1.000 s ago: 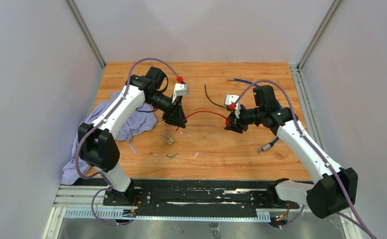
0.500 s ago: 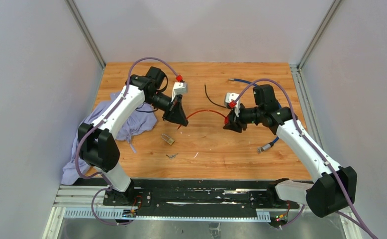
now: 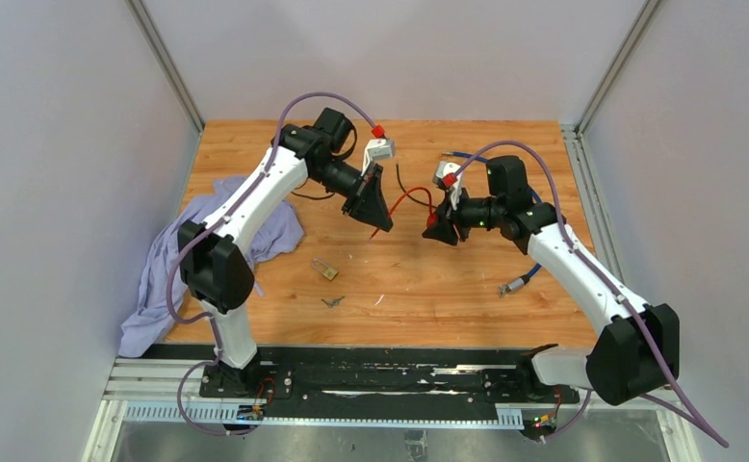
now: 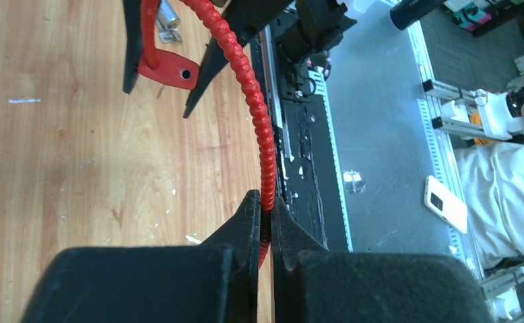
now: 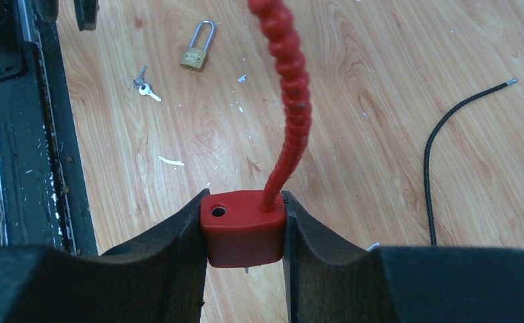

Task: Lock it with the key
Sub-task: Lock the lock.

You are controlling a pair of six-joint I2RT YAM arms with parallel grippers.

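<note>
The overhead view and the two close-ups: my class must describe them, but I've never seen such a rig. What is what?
Two white-and-black robot arms are bolted at the near edge of a wooden table. The wide picture looks down from above; the other two come from a camera on each wrist, showing that arm's own black fingers. The left gripper is shut on a red ribbed cable; the right gripper clamps the red plastic block at that cable's end. Lying loose: a small brass padlock, small silver keys, a thin black cord, a blue cable with a metal plug and a crumpled lilac cloth.
</note>
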